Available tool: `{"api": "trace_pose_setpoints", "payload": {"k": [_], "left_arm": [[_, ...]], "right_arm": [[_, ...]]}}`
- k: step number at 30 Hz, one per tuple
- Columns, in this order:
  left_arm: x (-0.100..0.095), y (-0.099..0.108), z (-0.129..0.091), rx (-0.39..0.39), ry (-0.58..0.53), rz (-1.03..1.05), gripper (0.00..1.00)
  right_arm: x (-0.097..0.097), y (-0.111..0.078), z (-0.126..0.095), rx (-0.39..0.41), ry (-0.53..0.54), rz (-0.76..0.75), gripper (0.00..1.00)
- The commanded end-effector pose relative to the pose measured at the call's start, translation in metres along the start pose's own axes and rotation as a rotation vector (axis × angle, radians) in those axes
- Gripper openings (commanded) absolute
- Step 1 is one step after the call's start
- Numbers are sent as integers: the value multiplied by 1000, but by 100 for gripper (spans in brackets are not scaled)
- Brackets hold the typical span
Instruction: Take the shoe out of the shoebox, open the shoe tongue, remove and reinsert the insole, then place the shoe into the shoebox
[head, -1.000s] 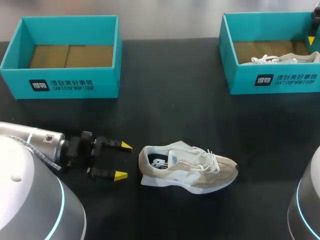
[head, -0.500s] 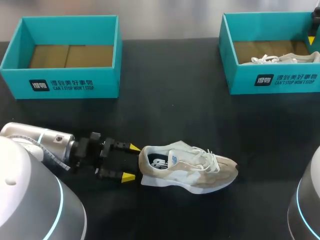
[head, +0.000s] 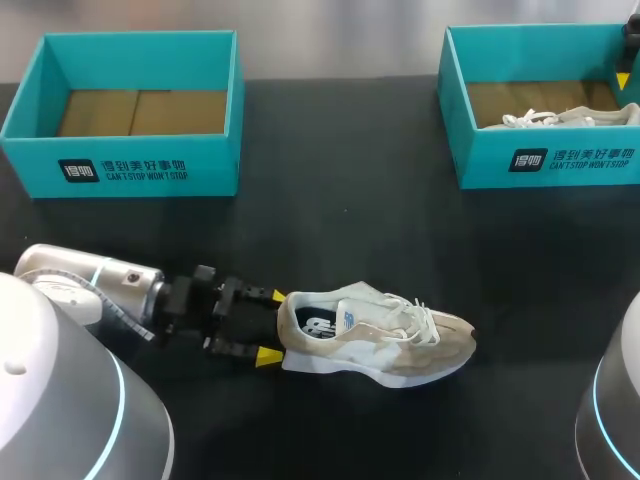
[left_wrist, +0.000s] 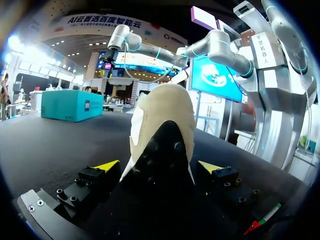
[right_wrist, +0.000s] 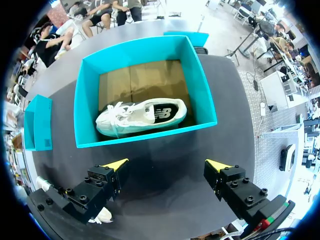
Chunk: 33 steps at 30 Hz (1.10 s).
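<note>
A dark counter carries two teal shoeboxes along its far edge and one shoe nearer the front. The left shoebox stands at the far left, showing only its brown cardboard floor. The right shoebox stands at the far right with a second shoe, pale with white laces, lying inside.

The shoe of the task, beige with a white sole, lies on the near middle of the counter, out of both boxes, heel to the left and toe to the right. Its dark insole shows through the opening and its white laces lie loose over the top.

The left tool comes in low from the near left, its fingers spread, with one yellow tip on either side of the heel. In the left wrist view the heel and dark sole of the shoe sit between the spread fingers of the tool; whether the tips touch the shoe cannot be told.

The right tool hangs above the near wall of the right shoebox, fingers spread wide and holding nothing, with the second shoe in the box ahead of it.
</note>
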<state>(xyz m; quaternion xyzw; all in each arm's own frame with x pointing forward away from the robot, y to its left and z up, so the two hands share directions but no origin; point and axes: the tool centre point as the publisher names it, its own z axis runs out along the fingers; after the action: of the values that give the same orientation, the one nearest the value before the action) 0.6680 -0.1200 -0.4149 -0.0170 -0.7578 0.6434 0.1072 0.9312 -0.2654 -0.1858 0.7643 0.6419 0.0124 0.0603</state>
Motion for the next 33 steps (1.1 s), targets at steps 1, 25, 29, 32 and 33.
{"api": "trace_pose_setpoints", "payload": {"k": [1,25,29,32,33], "left_arm": [[0,0,5,2,0,1,100],[-11,-1,26,-25,17,-7,100],[-12,1,29,-21,30,-13,100],[-11,3,33,-19,37,-19,100],[-11,3,35,-16,44,-21,100]], "right_arm": [[0,0,0,0,0,0,100],[0,0,0,0,0,0,100],[0,0,0,0,0,0,100],[0,0,0,0,0,0,100],[0,0,0,0,0,0,100]]}}
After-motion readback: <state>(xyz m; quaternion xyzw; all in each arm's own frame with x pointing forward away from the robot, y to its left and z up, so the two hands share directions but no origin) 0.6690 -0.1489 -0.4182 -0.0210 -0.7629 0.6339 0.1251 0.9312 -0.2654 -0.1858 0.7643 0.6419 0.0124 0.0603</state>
